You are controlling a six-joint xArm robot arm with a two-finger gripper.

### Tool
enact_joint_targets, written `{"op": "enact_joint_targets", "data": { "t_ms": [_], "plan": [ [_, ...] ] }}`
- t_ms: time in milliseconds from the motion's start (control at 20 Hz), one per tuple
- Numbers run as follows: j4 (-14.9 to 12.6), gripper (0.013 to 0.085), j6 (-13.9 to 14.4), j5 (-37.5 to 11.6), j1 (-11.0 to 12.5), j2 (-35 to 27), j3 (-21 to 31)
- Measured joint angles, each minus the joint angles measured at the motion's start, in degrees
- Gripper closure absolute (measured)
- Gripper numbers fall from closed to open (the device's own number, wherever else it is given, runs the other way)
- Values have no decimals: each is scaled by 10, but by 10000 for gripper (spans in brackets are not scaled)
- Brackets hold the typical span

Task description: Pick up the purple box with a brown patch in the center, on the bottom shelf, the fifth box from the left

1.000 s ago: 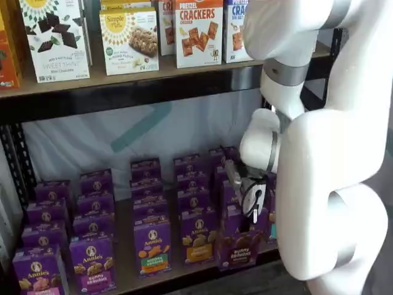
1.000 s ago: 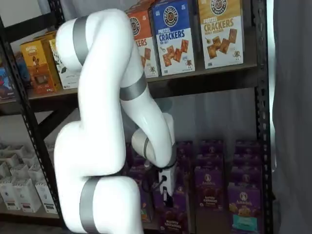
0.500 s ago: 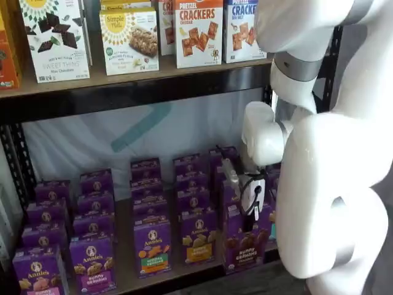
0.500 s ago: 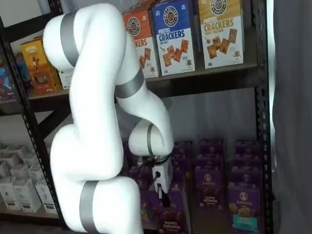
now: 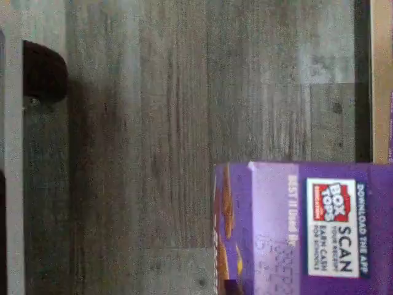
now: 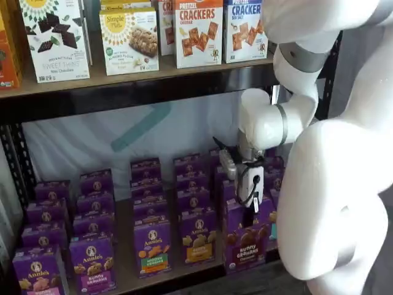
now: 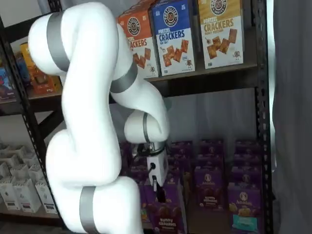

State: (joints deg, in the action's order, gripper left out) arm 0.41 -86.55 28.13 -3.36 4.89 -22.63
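While the white arm fills the right side of one shelf view and the left side of the other, the rack stands behind it with cracker boxes on the upper board and rows of purple cartons on the bottom shelf. The purple box, with brown cookies on its front, hangs at the shelf's front edge under the gripper, its base just off the board, beside the carton with an orange band. In a shelf view the black fingers reach down onto the box's top, clenched on it. The wrist view looks down on the box's top flap, which bears a "Box Tops" scan label, with grey wood-grain floor beyond it.
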Motion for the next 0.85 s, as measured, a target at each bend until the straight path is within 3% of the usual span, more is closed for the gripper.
{"op": "enact_joint_targets", "data": {
  "t_ms": [200, 500, 850],
  "plan": [
    [9, 690, -5, 35, -2, 21, -2],
    [42, 690, -36, 91, 2, 71, 3],
    [54, 690, -39, 130, -1, 132, 16]
  ]
}}
